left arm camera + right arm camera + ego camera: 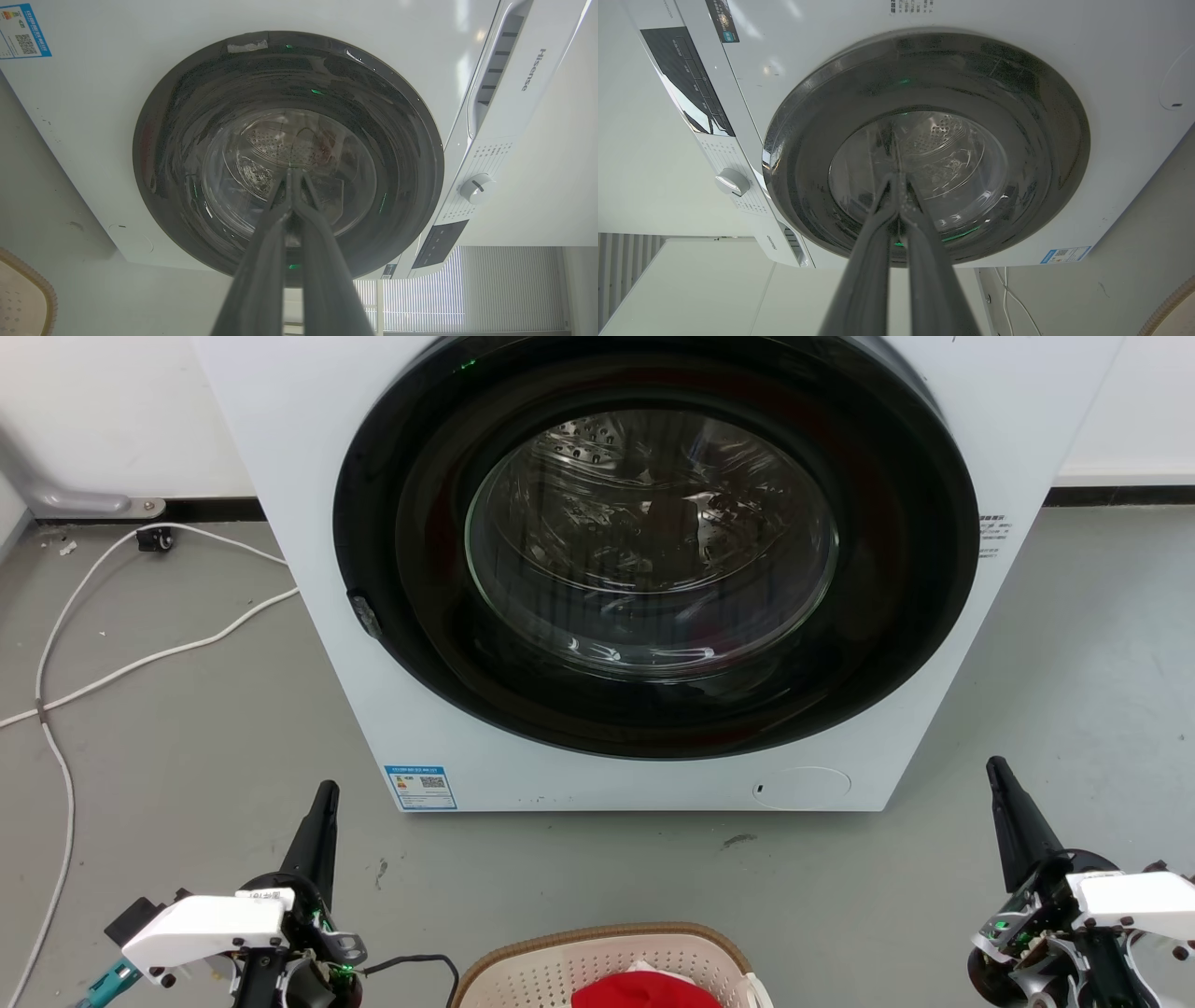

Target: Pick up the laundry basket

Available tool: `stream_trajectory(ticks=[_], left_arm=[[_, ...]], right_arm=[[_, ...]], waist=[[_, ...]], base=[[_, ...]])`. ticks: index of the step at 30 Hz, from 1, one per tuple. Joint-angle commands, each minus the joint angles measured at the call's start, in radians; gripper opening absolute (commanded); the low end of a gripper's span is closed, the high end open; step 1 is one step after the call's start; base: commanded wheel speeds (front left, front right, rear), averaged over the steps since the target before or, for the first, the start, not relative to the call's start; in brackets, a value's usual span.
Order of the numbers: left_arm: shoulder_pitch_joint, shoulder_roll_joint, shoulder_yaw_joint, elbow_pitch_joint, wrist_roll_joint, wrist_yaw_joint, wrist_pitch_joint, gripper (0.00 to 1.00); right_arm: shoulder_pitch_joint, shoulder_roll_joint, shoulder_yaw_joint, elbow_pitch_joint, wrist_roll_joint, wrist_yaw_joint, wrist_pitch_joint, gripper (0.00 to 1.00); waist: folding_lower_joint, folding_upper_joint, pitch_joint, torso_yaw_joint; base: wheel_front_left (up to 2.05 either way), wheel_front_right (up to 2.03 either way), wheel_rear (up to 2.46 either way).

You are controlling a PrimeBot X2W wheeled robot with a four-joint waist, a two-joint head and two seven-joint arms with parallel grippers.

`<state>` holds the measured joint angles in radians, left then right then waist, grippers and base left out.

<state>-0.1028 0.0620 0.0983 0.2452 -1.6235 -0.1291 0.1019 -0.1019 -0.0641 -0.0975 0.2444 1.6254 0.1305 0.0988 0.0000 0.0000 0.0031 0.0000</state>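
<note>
Bottom centre of the head view: laundry basket (607, 931), cut off by the frame edge, red cloth (644, 991) inside. Long axis can't be read. It sits between the arms, lower in frame than both fingertips. Left gripper (325, 803), lower left, is nearer; right gripper (1004, 793), lower right, farther. Both pinched closed, empty. Washing machine (308, 448) beyond, upper frame.

A: Where does the laundry basket (607, 931) sit?
B: On the floor (187, 756), nearest us, before the washing machine (653, 569) and apart from it. A cloth (644, 989) lies in it.
A: And the arms?
B: The left end effector (326, 795) is left of the basket, the right end effector (996, 767) well to its right. A cable (140, 663) lies left of the machine.
</note>
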Motion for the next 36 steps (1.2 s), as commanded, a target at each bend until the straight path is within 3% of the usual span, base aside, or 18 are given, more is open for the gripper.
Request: stream_trajectory(ticks=[1, 18, 19, 30, 36], left_arm=[[-0.009, 0.001, 0.001, 0.001, 0.002, -0.003, 0.000, 0.00], [-0.009, -0.002, 0.005, 0.001, 0.006, -0.003, 0.004, 0.00], [0.000, -0.002, 0.003, 0.000, 0.002, 0.000, 0.001, 1.00], [-0.017, -0.004, -0.050, -0.014, 0.027, 0.000, -0.050, 1.00], [-0.025, -0.004, -0.062, -0.037, 0.117, 0.000, -0.077, 1.00]], right_arm=[[-0.010, 0.003, -0.002, 0.002, -0.005, 0.000, 0.004, 0.00], [-0.011, 0.005, -0.005, 0.002, -0.007, 0.000, 0.007, 0.00], [0.000, 0.002, -0.004, 0.000, -0.004, 0.000, 0.004, 1.00], [0.010, 0.002, 0.029, -0.028, -0.036, 0.000, -0.045, 1.00], [0.012, -0.003, 0.047, -0.034, -0.107, 0.000, -0.074, 1.00]], waist=[[0.0000, 0.0000, 0.000, 0.000], [0.0000, 0.0000, 0.000, 0.000], [0.0000, 0.0000, 0.000, 0.000], [0.0000, 0.0000, 0.001, 0.000], [0.0000, 0.0000, 0.002, 0.000]], base=[[0.00, 0.00, 0.00], [0.00, 0.00, 0.00], [0.00, 0.00, 0.00], [0.00, 0.00, 0.00], [0.00, 0.00, 0.00]])
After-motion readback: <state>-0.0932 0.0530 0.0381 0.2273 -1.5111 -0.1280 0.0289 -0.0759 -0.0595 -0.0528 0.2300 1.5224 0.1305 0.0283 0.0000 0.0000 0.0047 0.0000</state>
